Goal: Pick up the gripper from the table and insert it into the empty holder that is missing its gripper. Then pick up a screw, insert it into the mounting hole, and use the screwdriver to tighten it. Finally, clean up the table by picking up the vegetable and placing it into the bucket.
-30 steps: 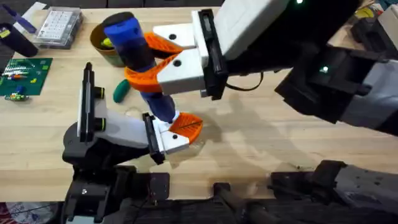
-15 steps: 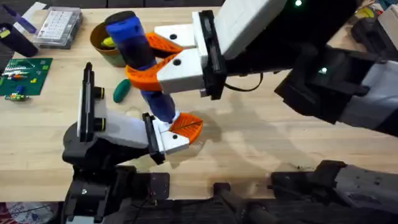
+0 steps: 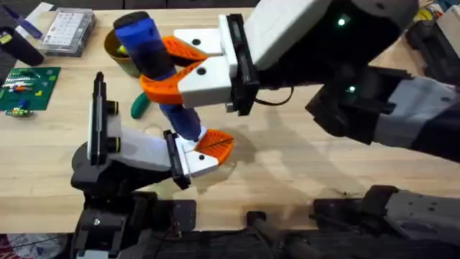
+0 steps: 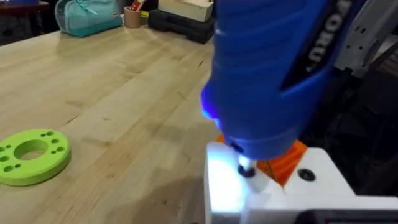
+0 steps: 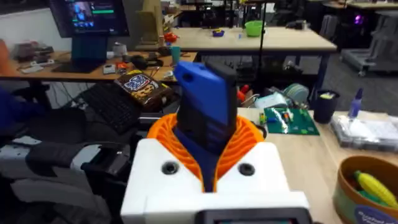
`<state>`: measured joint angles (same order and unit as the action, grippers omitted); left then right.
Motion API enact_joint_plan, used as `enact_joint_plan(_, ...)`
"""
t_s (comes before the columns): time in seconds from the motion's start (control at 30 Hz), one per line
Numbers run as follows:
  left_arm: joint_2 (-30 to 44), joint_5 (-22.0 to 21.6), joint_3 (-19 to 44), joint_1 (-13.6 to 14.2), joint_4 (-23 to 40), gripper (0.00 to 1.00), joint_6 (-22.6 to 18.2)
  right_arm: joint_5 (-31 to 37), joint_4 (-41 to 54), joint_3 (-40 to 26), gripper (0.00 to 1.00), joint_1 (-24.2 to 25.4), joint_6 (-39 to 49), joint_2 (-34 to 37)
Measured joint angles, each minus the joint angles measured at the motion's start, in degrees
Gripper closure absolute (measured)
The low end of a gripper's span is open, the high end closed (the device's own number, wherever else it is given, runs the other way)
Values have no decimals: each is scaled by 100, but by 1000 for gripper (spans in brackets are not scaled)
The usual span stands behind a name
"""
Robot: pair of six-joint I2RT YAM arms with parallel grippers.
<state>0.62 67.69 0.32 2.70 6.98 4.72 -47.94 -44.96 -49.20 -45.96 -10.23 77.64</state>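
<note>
Overhead, the right gripper clamps the screwdriver, its tip down on the left gripper, whose closure can't be told.

The pale plank wooden desk carries a dark teal-green oblong toy vegetable, a mustard-yellow round bucket, a green circuit board and a lime-green ring disc.

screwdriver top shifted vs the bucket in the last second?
Yes. The screwdriver tilted: its blue top moved left and toward the far edge, now covering more of the bucket rim, while its tip stays put.
</note>
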Motion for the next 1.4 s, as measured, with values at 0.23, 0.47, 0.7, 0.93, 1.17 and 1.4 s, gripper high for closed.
enact_joint_plan(0.23,-59,-171,53,-15,-39,987,29,-348,1698,-1021,950,102,-43,201)
enact_joint_plan(0.47,-59,-143,50,-15,37,987,-19,-328,2335,-2071,949,123,257,252)
enact_joint_plan(0.7,-59,-143,50,-15,37,987,-19,-328,2335,-2071,949,123,257,252)
enact_joint_plan(0.93,-59,-143,50,-15,37,987,-19,-328,2335,-2071,949,123,257,252)
enact_joint_plan(1.17,-59,-143,50,-15,37,987,-19,-328,2335,-2071,949,123,257,252)
enact_joint_plan(1.4,-59,-143,50,-15,37,987,-19,-328,2335,-2071,949,123,257,252)
